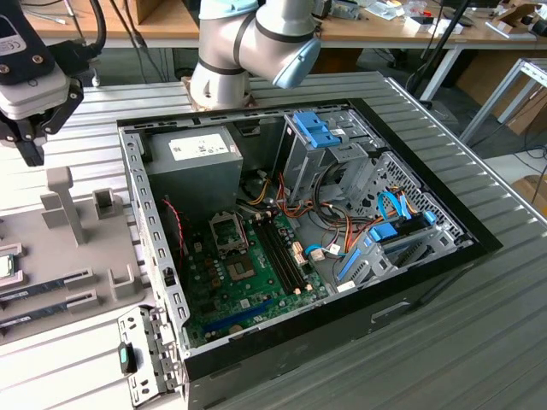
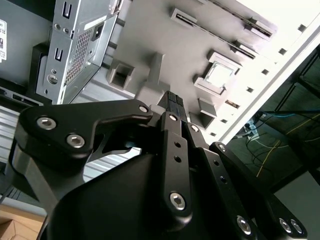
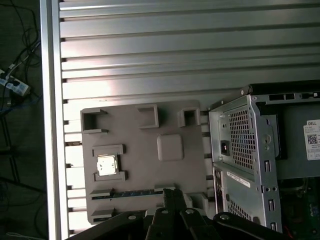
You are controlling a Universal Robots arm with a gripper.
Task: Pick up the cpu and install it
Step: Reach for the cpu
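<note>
Checking in from the remote desk: the cpu (image 3: pixel 106 165) (image 2: pixel 220 74) is lying flat, shiny lid up, in a square pocket of the grey holder (image 3: pixel 145 145) (image 1: pixel 81 256), nowhere near installed. It's square, so there's no real long axis. Its edges run in line with the holder's edges, and I can't make out any corner mark to say which way it's turned. The gripper (image 1: pixel 32 156) (image 3: pixel 170 192) (image 2: pixel 172 100) hangs above the holder with its fingers pressed together on nothing, clear of the chip and off to one side of it. In the exterior view the gripper is at about 10 o'clock from the open computer case (image 1: pixel 342 337), with the holder at roughly 9 o'clock from it. The case lies on its side, its green motherboard (image 1: pixel 222 295) facing up. Everything sits on a ribbed metal table (image 1: pixel 479 342) with long grooves, and the arm (image 1: pixel 248 43) is mounted at 12 o'clock from the case. Behind that are wooden benches (image 1: pixel 171 30) full of clutter, and the first wrist view catches loose cables (image 3: pixel 15 85) on the dark floor past the table's edge.
</note>
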